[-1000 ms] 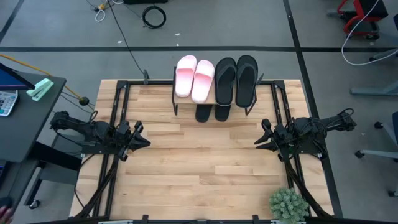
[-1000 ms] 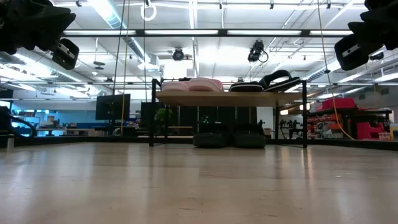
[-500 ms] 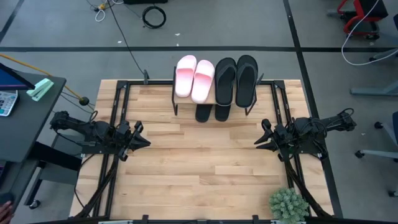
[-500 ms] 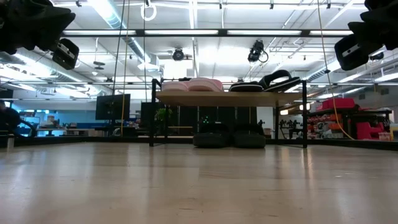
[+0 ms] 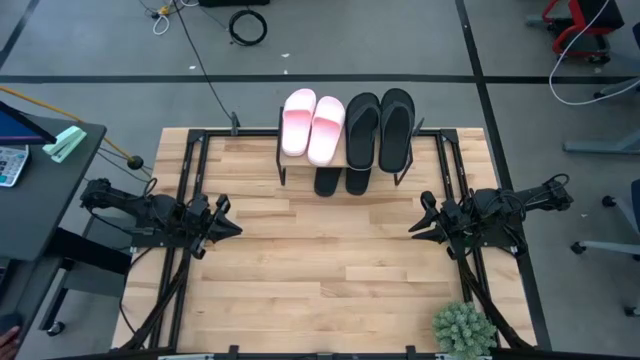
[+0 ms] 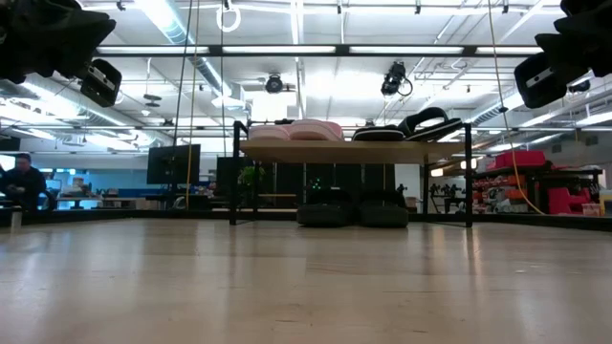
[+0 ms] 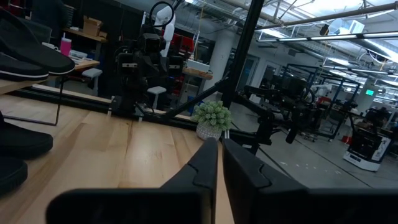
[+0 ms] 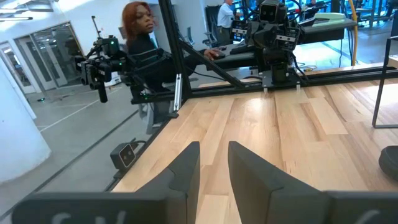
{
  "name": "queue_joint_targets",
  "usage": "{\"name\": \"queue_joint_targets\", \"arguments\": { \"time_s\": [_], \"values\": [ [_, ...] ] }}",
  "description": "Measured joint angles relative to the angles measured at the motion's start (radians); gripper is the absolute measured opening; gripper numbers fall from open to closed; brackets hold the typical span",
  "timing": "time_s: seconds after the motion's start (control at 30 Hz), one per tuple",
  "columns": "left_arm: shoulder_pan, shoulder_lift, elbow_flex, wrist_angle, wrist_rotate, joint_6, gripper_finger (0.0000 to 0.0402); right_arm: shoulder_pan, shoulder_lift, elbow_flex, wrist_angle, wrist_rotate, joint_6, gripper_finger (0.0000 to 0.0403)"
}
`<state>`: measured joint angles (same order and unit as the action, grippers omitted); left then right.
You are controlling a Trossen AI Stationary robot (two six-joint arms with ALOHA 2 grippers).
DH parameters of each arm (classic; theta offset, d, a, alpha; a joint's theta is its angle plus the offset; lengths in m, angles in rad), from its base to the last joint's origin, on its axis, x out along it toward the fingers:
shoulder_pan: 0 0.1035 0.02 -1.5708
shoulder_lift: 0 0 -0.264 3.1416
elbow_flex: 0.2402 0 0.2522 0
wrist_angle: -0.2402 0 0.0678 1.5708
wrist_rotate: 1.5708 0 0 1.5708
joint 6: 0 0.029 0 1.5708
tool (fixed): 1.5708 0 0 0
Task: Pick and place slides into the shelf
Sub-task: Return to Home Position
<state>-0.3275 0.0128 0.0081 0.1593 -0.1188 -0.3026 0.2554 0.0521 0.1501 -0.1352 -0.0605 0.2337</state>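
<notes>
Claws both empty — left claw nearly pinched together at frame left, right claw slightly apart at frame right. Two pairs of slides sit on the shelf, a black pair under it, upper centre; best just hold clear of the surface.

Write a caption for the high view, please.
Two pairs of slides sit on the shelf, a black pair under it; left gripper and right gripper wait empty at the sides.
</notes>
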Motion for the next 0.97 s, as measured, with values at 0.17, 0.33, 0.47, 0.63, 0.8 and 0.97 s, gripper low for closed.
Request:
{"name": "queue_joint_targets", "arguments": {
  "time_s": [0.17, 0.33, 0.47, 0.63, 0.8, 0.97],
  "values": [
    [0.000, 0.000, 0.000, 0.000, 0.000, 0.000, 0.0025, 0.000, 0.000, 0.000, 0.000, 0.000, 0.000, 0.0090],
    [0.000, 0.000, 0.000, 0.000, 0.000, 0.001, 0.0032, 0.000, 0.000, 0.000, 0.000, 0.000, 0.000, 0.0090],
    [0.000, 0.000, 0.000, 0.000, 0.000, 0.001, 0.0038, 0.000, 0.000, 0.000, 0.000, 0.000, 0.000, 0.0090],
    [0.000, 0.000, 0.000, 0.000, 0.000, 0.000, 0.0041, 0.000, 0.000, 0.000, 0.000, 0.000, 0.000, 0.0090],
    [0.000, 0.000, 0.000, 0.000, 0.000, 0.000, 0.0034, 0.000, 0.000, 0.000, 0.000, 0.000, 0.000, 0.0090],
    [0.000, 0.000, 0.000, 0.000, 0.000, 0.000, 0.0028, 0.000, 0.000, 0.000, 0.000, 0.000, 0.000, 0.0090]
  ]
}}
